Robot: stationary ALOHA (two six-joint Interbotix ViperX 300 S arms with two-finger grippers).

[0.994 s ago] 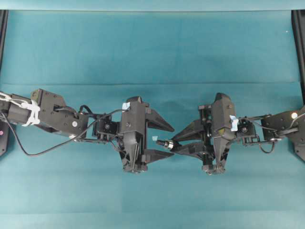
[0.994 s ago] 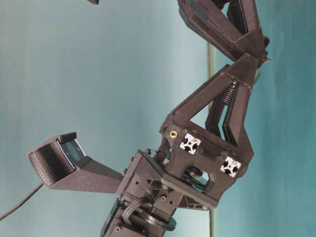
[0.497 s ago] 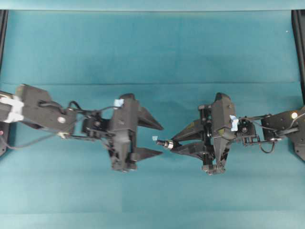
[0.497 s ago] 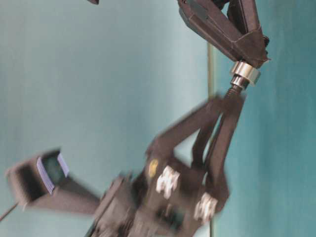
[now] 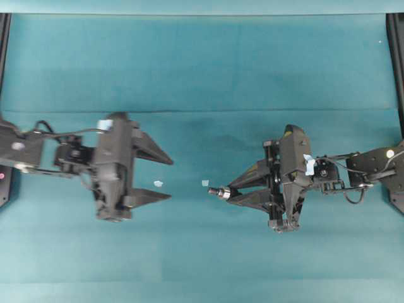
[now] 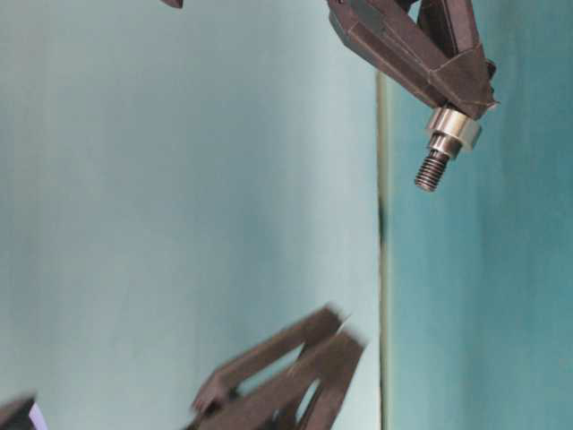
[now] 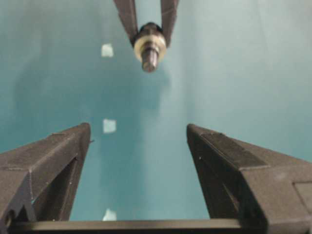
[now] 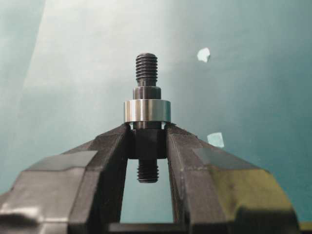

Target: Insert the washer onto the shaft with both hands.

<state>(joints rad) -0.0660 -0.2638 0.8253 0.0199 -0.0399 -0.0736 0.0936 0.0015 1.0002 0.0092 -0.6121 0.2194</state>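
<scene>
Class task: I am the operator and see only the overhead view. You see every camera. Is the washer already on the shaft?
Observer: Yes. In the right wrist view the washer rings the shaft, just above the fingertips of the right gripper.
Operator: What does the shaft's free end look like?
Observer: It is threaded, as the table-level view shows.
Operator: Is the left gripper carrying anything?
Observer: No. In the left wrist view the left gripper stands wide open with only cloth between its fingers.
</scene>
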